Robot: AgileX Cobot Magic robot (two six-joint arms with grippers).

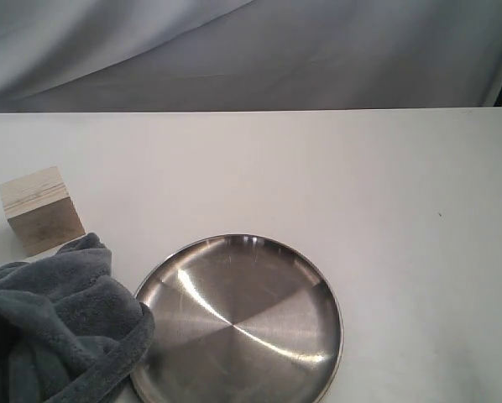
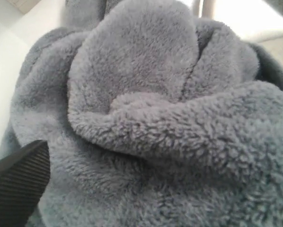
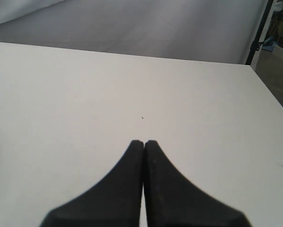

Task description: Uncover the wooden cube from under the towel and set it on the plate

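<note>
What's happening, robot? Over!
Right claw shut, empty. Left claw's finger by towel, grip unclear. Block uncovered, off plate. Towel overlaps plate's rim.

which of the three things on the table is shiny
The plate, the round steel dish: bright glare streaks cross it, while the wooden cube and the towel are matte.

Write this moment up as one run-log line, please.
cube: uncovered, on table, beside bunched towel | plate: empty | right fingers: shut, over table | left fingers: at towel, state unclear
</note>
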